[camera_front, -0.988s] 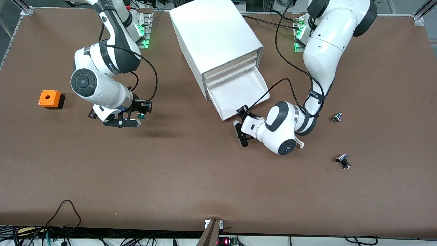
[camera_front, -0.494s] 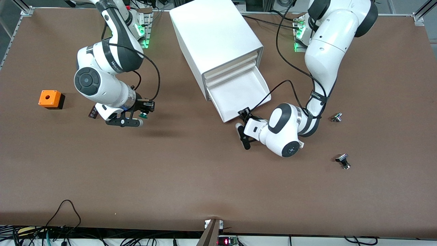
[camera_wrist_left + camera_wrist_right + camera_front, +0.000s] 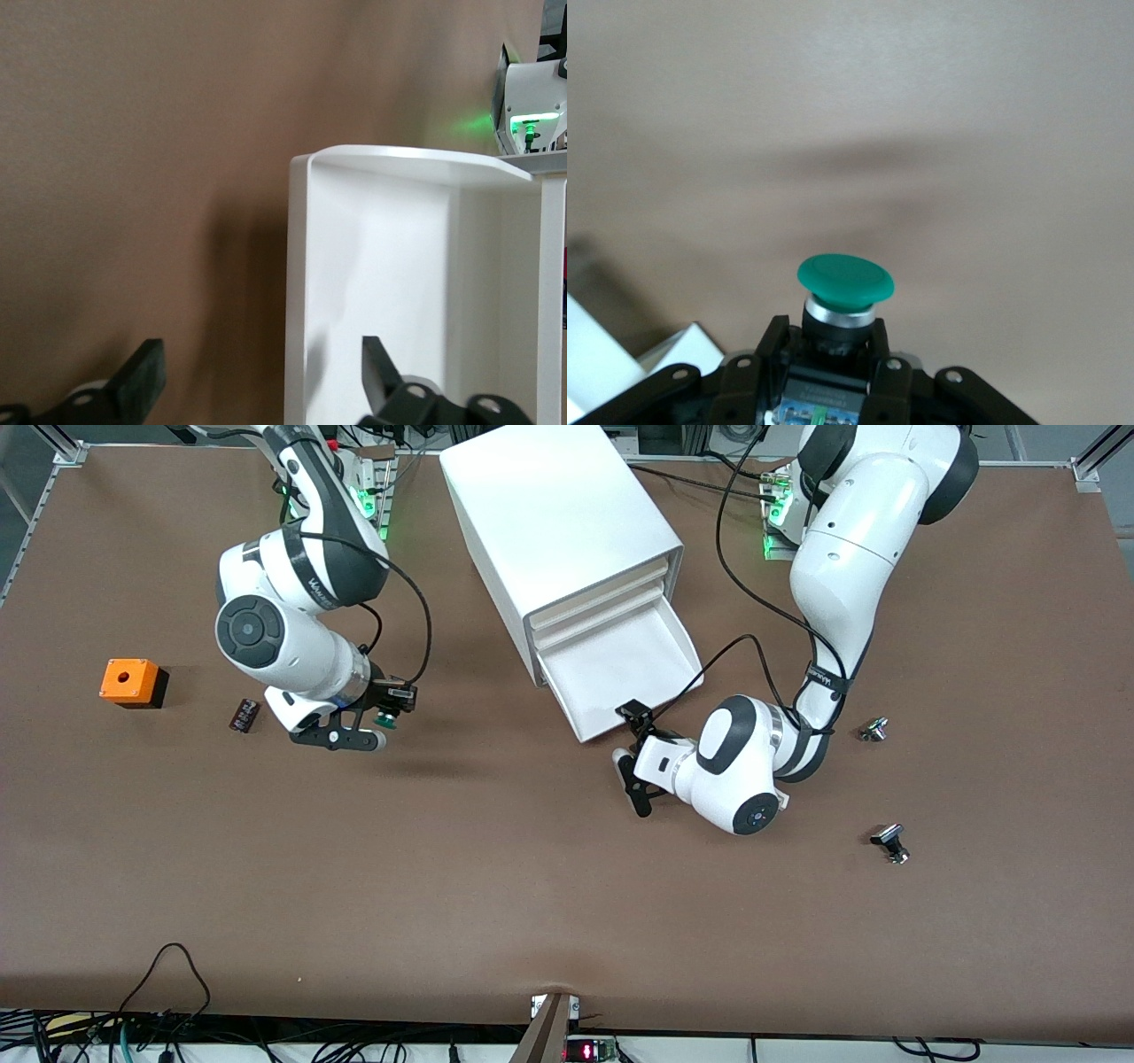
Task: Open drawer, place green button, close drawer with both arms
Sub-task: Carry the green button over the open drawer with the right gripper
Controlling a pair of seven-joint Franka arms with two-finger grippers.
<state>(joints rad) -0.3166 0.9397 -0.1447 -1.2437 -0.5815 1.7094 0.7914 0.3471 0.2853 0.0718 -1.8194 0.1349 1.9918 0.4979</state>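
The drawer [image 3: 620, 660], the lowest of three in the white cabinet [image 3: 558, 522], stands pulled open and empty. My left gripper [image 3: 634, 784] is open and empty, low in front of the drawer's front wall. In the left wrist view its fingers [image 3: 146, 382] spread wide, with the drawer's rim [image 3: 298, 292] seen between them. My right gripper [image 3: 376, 717] is shut on the button [image 3: 385, 721] and holds it above the table, toward the right arm's end from the cabinet. In the right wrist view the button's green cap [image 3: 845, 279] sticks out from my shut gripper [image 3: 830, 354].
An orange cube with a hole [image 3: 133, 682] and a small dark block [image 3: 244, 715] lie at the right arm's end. Two silver-and-black metal parts [image 3: 873, 729] [image 3: 891, 843] lie at the left arm's end. A cable [image 3: 735, 638] runs by the drawer.
My right gripper has carried the button toward the cabinet, uncovering the small dark block. My left gripper has shifted slightly in front of the drawer and opened.
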